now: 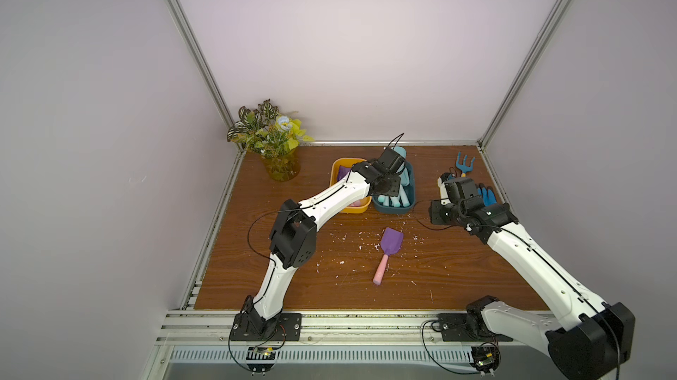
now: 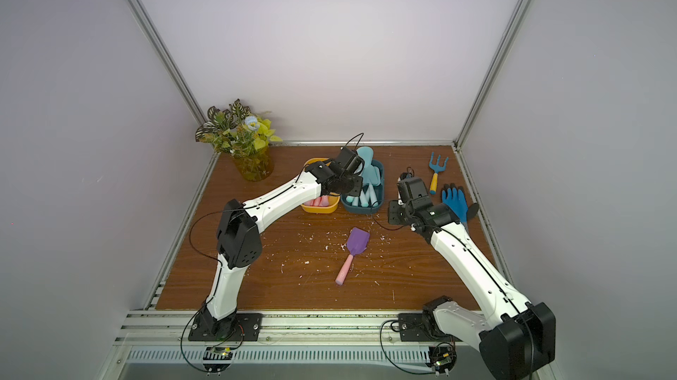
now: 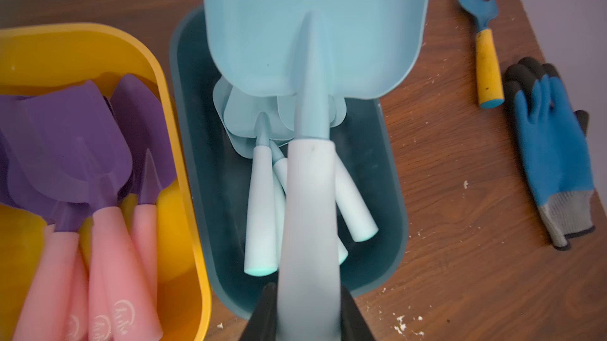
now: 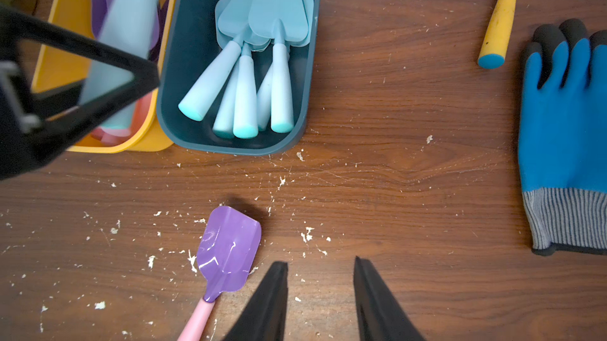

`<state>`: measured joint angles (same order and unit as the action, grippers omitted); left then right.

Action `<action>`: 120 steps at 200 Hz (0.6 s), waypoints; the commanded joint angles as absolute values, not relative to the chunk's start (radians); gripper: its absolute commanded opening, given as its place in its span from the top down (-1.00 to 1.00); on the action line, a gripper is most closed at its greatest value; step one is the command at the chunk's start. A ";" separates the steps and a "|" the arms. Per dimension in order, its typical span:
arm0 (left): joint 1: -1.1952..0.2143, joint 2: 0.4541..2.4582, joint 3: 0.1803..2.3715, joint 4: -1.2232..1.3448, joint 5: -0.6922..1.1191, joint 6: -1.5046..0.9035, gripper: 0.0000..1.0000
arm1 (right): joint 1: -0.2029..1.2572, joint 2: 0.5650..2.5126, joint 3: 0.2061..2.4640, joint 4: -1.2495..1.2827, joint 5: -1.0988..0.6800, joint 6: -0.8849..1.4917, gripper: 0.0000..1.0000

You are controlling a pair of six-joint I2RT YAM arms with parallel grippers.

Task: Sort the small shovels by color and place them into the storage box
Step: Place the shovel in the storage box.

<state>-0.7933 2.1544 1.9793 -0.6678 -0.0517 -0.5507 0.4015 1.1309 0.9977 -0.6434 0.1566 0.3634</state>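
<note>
Left gripper: fingers clamped on the handle of a light-blue shovel, held above the teal box with the blade toward the table's back edge.
Right gripper: fingers parted, nothing between them; over bare table.
Teal box contents: light-blue shovels, stacked.
Yellow box: just beside the teal box, near the back edge; purple shovels inside.
Loose purple shovel: flat at mid-table, handle toward the front edge.
</note>
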 commanded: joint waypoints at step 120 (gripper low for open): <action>-0.772 2.325 2.091 -0.680 -0.016 -0.635 0.71 | 0.397 1.076 0.941 -0.621 0.143 0.344 0.21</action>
<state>-0.7879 2.3066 2.0766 -0.6773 -0.0032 -0.6209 0.4015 1.1065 0.9463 -0.6315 0.1482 0.3553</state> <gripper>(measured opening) 0.284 0.396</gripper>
